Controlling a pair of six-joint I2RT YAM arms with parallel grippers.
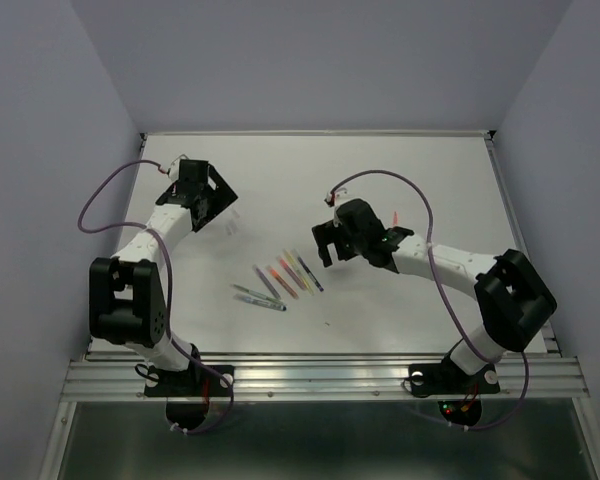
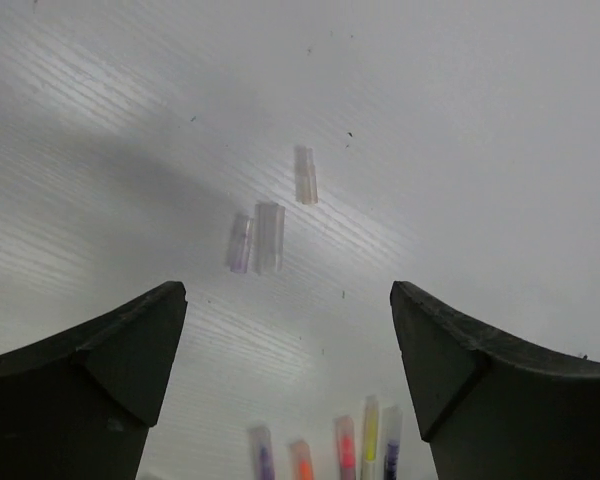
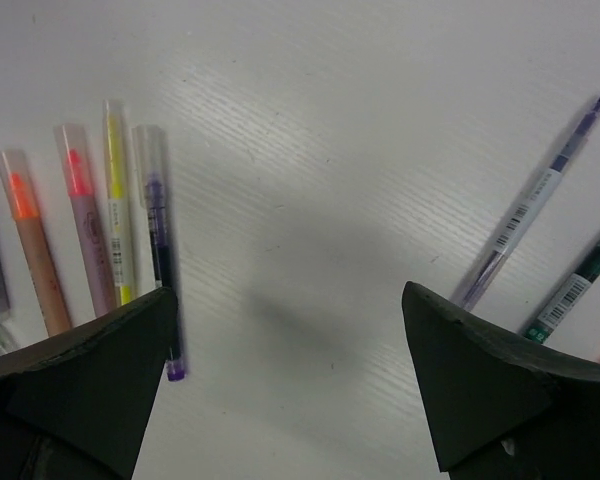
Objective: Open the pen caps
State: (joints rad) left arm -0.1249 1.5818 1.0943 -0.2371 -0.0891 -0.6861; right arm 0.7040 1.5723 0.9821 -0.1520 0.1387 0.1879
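Note:
Several pens [image 1: 285, 279] lie in a loose fan at the table's middle. In the right wrist view, orange [image 3: 32, 245], pink [image 3: 85, 230], yellow [image 3: 117, 200] and purple [image 3: 161, 265] pens lie capped at the left. An uncapped purple pen [image 3: 533, 207] and a green pen [image 3: 578, 287] lie at the right. Three clear pen caps [image 2: 269, 237] lie loose on the table ahead of my left gripper [image 2: 288, 300], which is open and empty. My right gripper [image 3: 288, 300] is open and empty above bare table between the two pen groups.
The white table [image 1: 420, 180] has raised rails at the right and near edges. My left gripper [image 1: 215, 200] hovers at the back left, my right gripper [image 1: 325, 245] just right of the pens. Purple cables [image 1: 110, 190] loop beside each arm.

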